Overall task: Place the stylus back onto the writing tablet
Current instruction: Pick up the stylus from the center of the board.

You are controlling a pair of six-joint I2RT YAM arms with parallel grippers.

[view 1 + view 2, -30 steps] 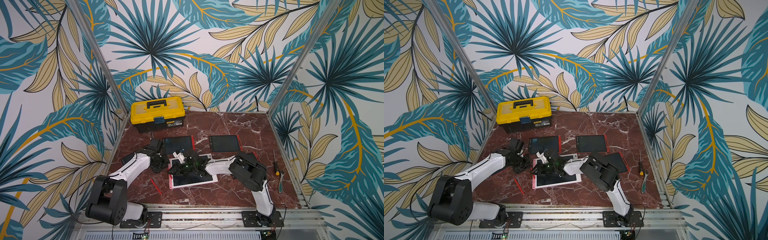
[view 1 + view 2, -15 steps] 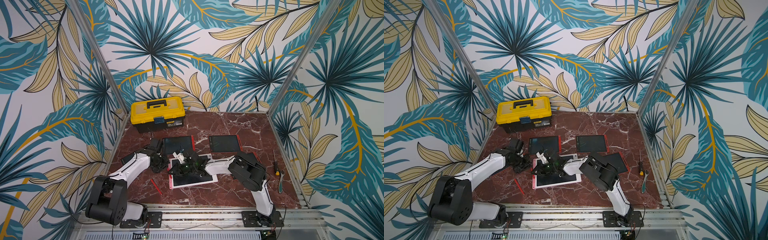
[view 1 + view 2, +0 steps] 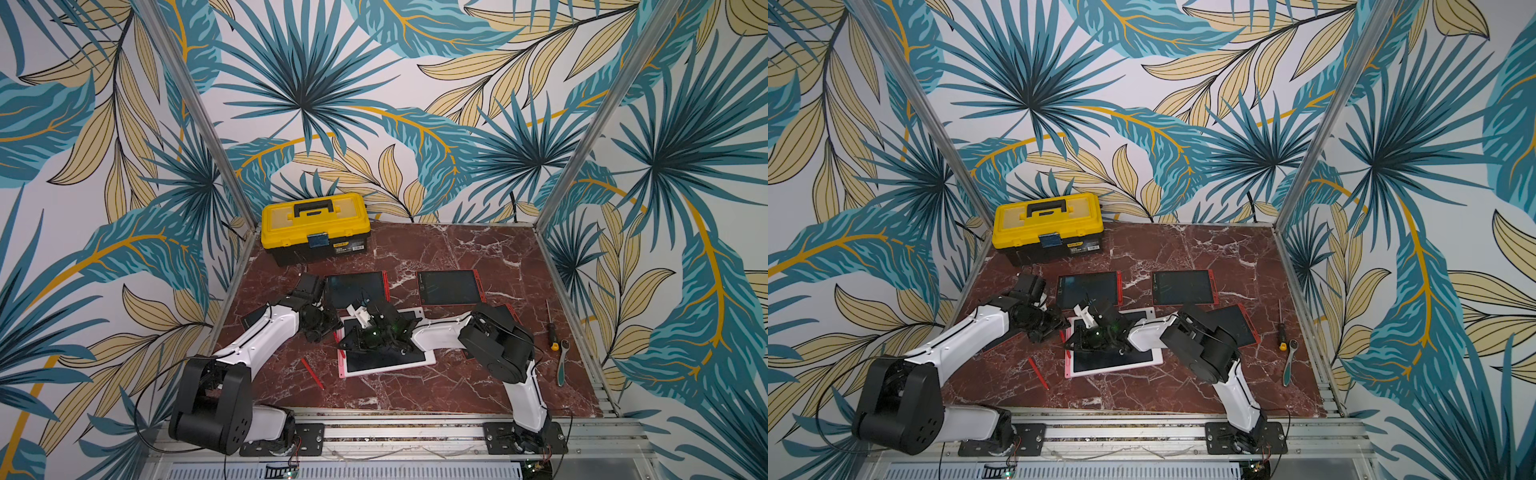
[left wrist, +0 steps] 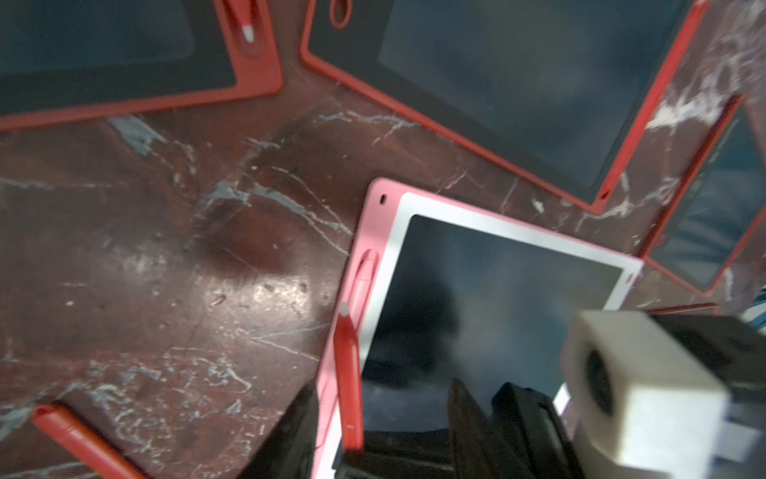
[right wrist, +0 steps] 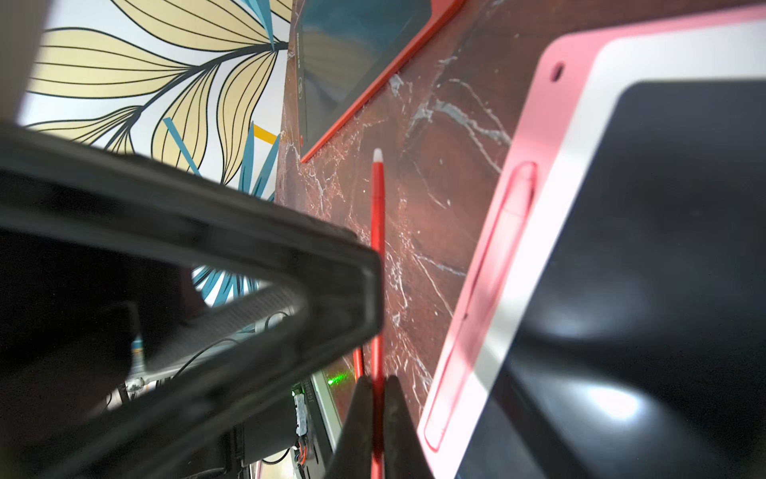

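Observation:
The red stylus (image 5: 377, 249) with a white tip sticks out from my right gripper (image 5: 378, 381), which is shut on its rear end. In the left wrist view the same stylus (image 4: 347, 373) lies between the spread fingers of my open left gripper (image 4: 381, 387), close to one finger. It hangs above the pink edge of the white-and-pink writing tablet (image 4: 375, 232), just short of the long slot (image 4: 364, 273) in that edge. In both top views the two grippers (image 3: 328, 328) (image 3: 353, 336) meet over the tablet's (image 3: 388, 365) left end.
A second red stylus (image 3: 311, 372) lies loose on the marble left of the tablet. Red-framed tablets (image 3: 357, 289) (image 3: 451, 286) lie behind, with another under the right arm (image 3: 509, 311). A yellow toolbox (image 3: 314, 232) stands at the back left. A screwdriver (image 3: 550, 328) and ratchet (image 3: 561, 361) lie right.
My left gripper has opened and let go of the stylus. The right gripper has closed fully on it. The left arm has shifted slightly; the right arm has not visibly shifted.

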